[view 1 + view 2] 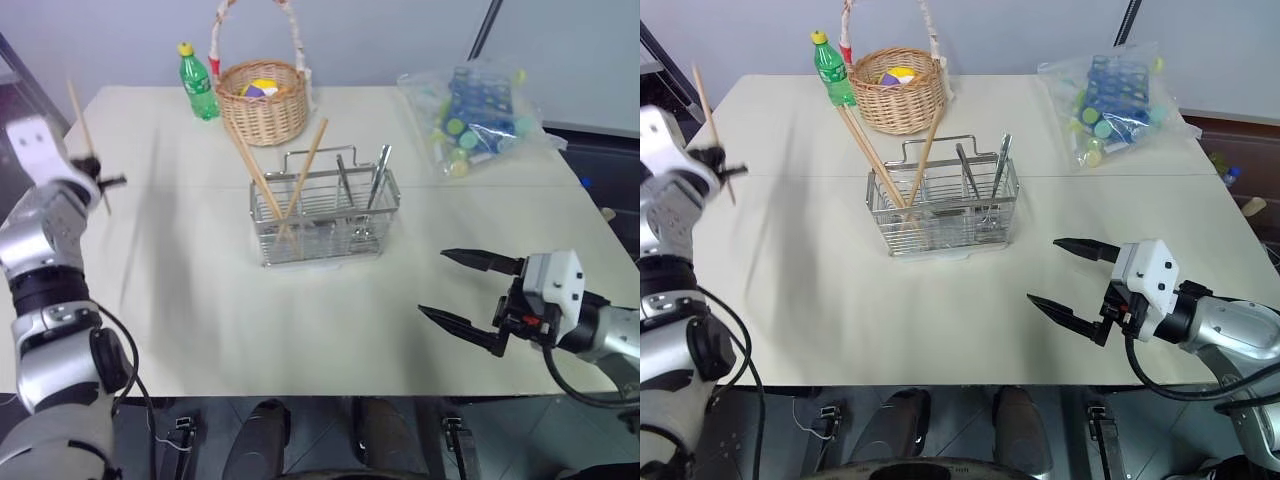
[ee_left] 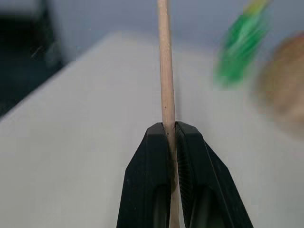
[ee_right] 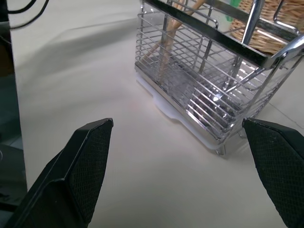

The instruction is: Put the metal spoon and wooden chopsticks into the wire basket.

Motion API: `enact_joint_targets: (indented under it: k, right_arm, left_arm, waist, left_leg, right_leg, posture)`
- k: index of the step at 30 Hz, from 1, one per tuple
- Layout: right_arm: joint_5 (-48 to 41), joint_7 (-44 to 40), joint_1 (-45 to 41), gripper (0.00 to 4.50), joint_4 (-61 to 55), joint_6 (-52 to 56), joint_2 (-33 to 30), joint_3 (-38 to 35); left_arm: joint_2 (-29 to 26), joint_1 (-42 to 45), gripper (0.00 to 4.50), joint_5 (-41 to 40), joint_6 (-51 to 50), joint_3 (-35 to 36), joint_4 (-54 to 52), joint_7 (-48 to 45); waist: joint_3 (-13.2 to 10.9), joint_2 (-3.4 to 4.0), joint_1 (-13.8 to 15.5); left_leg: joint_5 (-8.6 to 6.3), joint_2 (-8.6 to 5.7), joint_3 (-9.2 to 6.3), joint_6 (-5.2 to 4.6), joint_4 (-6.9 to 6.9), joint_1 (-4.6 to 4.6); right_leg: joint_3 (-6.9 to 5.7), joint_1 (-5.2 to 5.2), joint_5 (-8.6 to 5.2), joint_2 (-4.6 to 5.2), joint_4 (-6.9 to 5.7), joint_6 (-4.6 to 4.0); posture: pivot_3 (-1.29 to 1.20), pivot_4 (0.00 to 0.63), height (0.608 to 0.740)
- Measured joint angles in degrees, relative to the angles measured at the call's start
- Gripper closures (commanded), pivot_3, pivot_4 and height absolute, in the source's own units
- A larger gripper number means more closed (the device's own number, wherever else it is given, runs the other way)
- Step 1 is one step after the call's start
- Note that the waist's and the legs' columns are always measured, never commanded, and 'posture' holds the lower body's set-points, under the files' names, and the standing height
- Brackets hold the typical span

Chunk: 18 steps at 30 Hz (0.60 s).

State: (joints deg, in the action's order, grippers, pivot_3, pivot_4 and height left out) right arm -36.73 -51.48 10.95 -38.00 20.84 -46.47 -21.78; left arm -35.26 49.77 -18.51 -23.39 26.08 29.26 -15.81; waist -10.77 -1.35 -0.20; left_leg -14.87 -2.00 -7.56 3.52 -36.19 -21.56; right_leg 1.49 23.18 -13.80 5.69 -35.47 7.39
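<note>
Landmark = wire basket [image 1: 325, 215], chrome, standing near mid-table [image 1: 200, 300] on a pale tray.

Inside it: wooden chopsticks [image 1: 262, 185], three sticks leaning crossed in the robot's-left compartment, tops poking well above the rim. Metal utensils stand upright in the robot's-right compartment; one looks like the metal spoon [image 1: 379, 178], but which piece is which can't be made out for sure.

L gripper [image 1: 100, 183] is up off the table, well to the robot's left of the basket, fingers pressed together on a single chopstick [image 1: 82, 130]. Stick runs up past the fingertips, roughly upright w/ a slight tilt. L wrist view: black fingers [image 2: 152, 166] clamp the stick [image 2: 166, 85] tight betw them.

R gripper [image 1: 470, 292] is raised over the table, near the basket on the robot's right & nearer the robot, jaws spread wide, nothing betw them. R wrist view looks betw the finger pads [image 3: 90, 166] at the basket's corner.

Behind the basket: round wicker basket [image 1: 265, 100] w/ tall handle, just beyond it. Green bottle [image 1: 198, 82], yellow cap, beside the wicker one on the robot's left; label not legible. Clear plastic bag [image 1: 475, 115] of coloured bits, far back on the robot's right of the wire basket; no readable writing
</note>
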Motion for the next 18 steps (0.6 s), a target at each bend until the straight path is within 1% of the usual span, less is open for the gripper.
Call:
enact_joint_targets:
  k: [2, 4, 6, 8, 12, 18]
  right_arm:
    - [-0.57, 1.21, -0.02, 0.00, -1.30, 0.26, 0.45, 0.00]
    - [-0.80, 2.38, -0.01, 0.00, -2.33, 0.76, 0.50, -0.07]
    - [-1.42, 3.80, 0.22, 0.00, -2.83, 1.55, 1.01, -0.27]
    - [-2.37, 5.12, 0.47, 0.00, -3.43, 2.38, 1.64, -0.58]
    - [-3.41, 6.70, 0.58, 0.00, -4.31, 3.22, 1.97, -1.25]
    - [-3.41, 6.62, 1.33, 0.00, -4.69, 3.15, 1.97, -1.32]
  left_arm:
    - [2.61, 1.09, 4.46, -4.63, 4.35, -0.31, -5.73, -7.35]
    - [5.05, 1.54, 4.46, -9.21, 6.15, -0.57, -10.43, -13.26]
    - [6.89, 1.76, 4.46, -13.36, 5.80, -1.09, -13.55, -17.24]
    - [7.43, 1.78, 4.46, -16.64, 3.83, -2.12, -15.76, -20.15]
    - [7.80, 1.87, 4.46, -21.01, 0.79, -2.80, -19.07, -22.71]
    - [11.10, 2.18, 4.46, -26.21, -3.62, -4.65, -23.32, -23.45]
  waist:
    - [0.00, 0.00, -0.08]
    - [0.01, 0.01, -0.39]
    - [0.00, 0.02, -0.82]
    - [0.00, 0.03, -0.99]
    - [0.00, 0.02, -0.74]
    - [0.00, 0.02, -0.42]
  left_leg:
    - [0.00, -0.02, 0.02, 0.01, 0.01, 0.01]
    - [0.00, -0.03, 0.04, 0.00, 0.02, 0.03]
    - [0.00, -0.02, 0.05, -0.01, 0.03, 0.09]
    - [0.00, -0.01, 0.05, -0.02, 0.02, 0.11]
    - [0.00, -0.01, 0.04, -0.02, -0.03, 0.10]
    - [0.00, -0.03, 0.03, -0.02, -0.04, 0.08]
  right_leg:
    - [0.01, -0.01, 0.00, 0.04, 0.01, 0.00]
    - [0.01, -0.01, 0.00, 0.05, 0.00, 0.00]
    - [0.01, 0.00, 0.00, 0.04, -0.06, 0.00]
    - [0.01, 0.00, 0.00, 0.01, -0.13, 0.00]
    - [0.01, -0.03, 0.00, 0.01, -0.14, 0.00]
    - [0.01, -0.07, 0.00, 0.01, -0.07, 0.01]
  posture:
    - [0.00, 0.150, 0.740]
    - [0.00, 0.150, 0.740]
    - [0.00, 0.150, 0.740]
    - [0.00, 0.150, 0.740]
    - [0.00, 0.150, 0.740]
    - [0.00, 0.150, 0.740]
